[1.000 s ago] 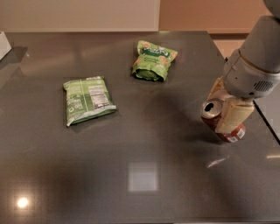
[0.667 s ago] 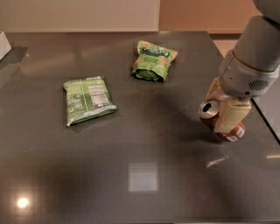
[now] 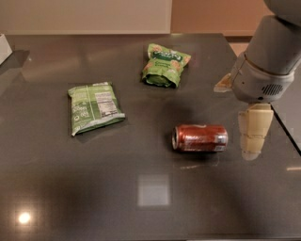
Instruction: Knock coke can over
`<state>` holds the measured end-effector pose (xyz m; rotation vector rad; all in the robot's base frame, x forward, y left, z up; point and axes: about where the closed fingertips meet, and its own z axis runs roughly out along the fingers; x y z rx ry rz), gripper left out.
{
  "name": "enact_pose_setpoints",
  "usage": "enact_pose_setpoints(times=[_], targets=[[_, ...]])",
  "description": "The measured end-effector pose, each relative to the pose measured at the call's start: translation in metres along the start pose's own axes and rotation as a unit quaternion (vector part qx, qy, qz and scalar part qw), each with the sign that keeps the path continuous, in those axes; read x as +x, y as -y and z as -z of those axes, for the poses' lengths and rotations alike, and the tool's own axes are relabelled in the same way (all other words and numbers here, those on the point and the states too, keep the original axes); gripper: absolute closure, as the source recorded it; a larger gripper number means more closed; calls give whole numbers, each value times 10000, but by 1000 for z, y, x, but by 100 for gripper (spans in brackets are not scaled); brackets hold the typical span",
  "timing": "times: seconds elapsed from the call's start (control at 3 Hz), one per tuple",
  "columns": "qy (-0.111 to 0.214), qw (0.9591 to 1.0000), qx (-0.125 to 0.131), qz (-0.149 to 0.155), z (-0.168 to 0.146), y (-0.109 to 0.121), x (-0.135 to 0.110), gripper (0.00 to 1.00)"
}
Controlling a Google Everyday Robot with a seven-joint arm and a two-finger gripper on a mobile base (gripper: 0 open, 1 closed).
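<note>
The coke can (image 3: 200,138) is seen lying on its side towards the right edge of the bench (image 3: 70,197), so the knock-over is judged done and only a clean retreat is called for. The gripper (image 3: 236,120) is poised just right of the can, jaws spread apart with nothing held.

Dim and warm throughout, lit from overhead. Mirrored on the glossy dark table (image 3: 56,197): a pale square of glare at lower centre, a small bright spot at lower left. Soft, short shadows hugging the coke can (image 3: 200,138), the left green bag (image 3: 94,107) and the upper green bag (image 3: 164,65). At right of frame, pale gripper (image 3: 236,120), fingers spread, faintly reflected in the tabletop. Brightest along the wall (image 3: 94,14) at top.
</note>
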<state>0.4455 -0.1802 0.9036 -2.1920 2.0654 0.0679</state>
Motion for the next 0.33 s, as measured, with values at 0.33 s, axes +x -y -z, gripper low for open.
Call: enact_pose_setpoints(times=[0.33], targets=[[0,10000,0,0,0,0,0,0]])
